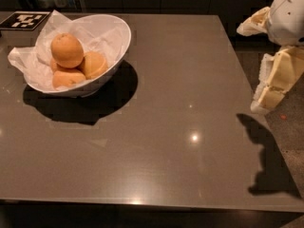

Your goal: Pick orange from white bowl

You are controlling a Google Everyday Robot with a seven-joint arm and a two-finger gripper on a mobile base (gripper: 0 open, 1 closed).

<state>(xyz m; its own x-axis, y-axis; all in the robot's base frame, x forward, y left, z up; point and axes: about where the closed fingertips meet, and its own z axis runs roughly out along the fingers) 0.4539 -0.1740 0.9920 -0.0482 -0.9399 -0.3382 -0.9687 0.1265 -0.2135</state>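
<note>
Orange: the round, matte pale-orange orange point(67, 50) sits on top of the heap, at the left of the bowl, resting on the fruit below it.
Bowl: the wide, shallow glossy white bowl point(119, 45) with a slanted rim stands at the far-left corner of the table, lined with crumpled white paper point(28, 61) that spills over the left rim.
Other fruit: two more oranges point(95, 64) lie under and beside the top one, touching it; one shows a paler patch.
Table: the dark grey smooth-topped table point(180, 127) carries the bowl; a black-and-white marker tag point(24, 20) lies at the far-left edge, just behind the bowl.
Gripper: the cream-coloured two-finger gripper point(266, 96) hangs at the right edge of the table, pointing downward, well apart from the bowl and holding nothing that I can see. It is spread fully open.
Stage (judgement): approach not yet made; the whole width of the table lies between tool and fruit.
Risk 1: the slanted high rim on the near-right side could catch the fingers on a low sideways entry and shove or tip the bowl.
Risk 2: the top fruit rests on round neighbours; an off-centre touch could roll it down into the paper.
Risk 3: loose paper could be pinched along with the fruit and drag the lining out.
</note>
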